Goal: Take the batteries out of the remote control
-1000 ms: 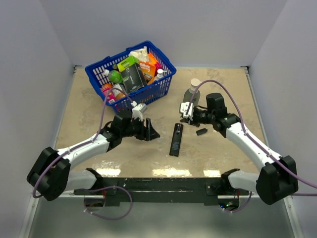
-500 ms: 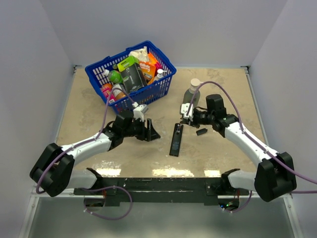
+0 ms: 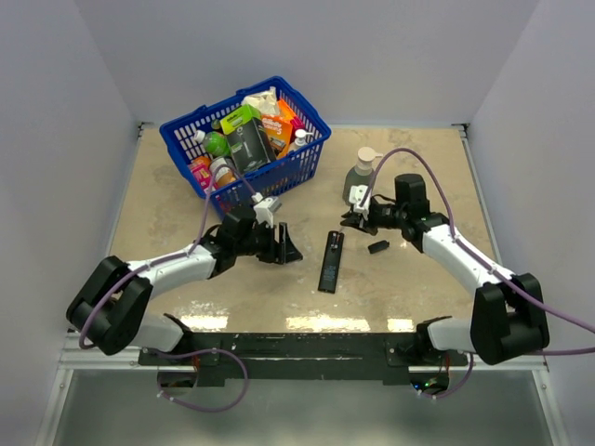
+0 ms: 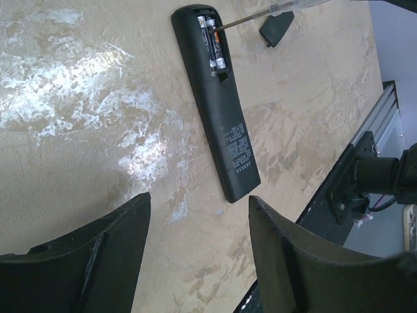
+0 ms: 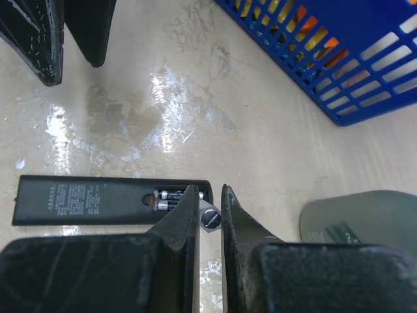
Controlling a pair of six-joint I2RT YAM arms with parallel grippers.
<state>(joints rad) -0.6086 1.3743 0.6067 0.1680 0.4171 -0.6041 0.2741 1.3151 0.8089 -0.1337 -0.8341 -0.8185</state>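
Beige table (image 3: pixel 390 288) shining between pale walls (image 3: pixel 372 56), left gripper (image 4: pixel 199 202) hanging open, right gripper (image 5: pixel 208 192) clamping a thin rod (image 4: pixel 247 19), handle end getting cut off

The slim black rectangular plastic remote control (image 3: pixel 330 263) lies flat, back face up, its recessed slot uncovered. Two thin silvery-dark cylindrical batteries (image 4: pixel 212 44) sit side by side inside the slot.

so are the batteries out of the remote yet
No, both batteries lie side by side in the open slot of the remote control.
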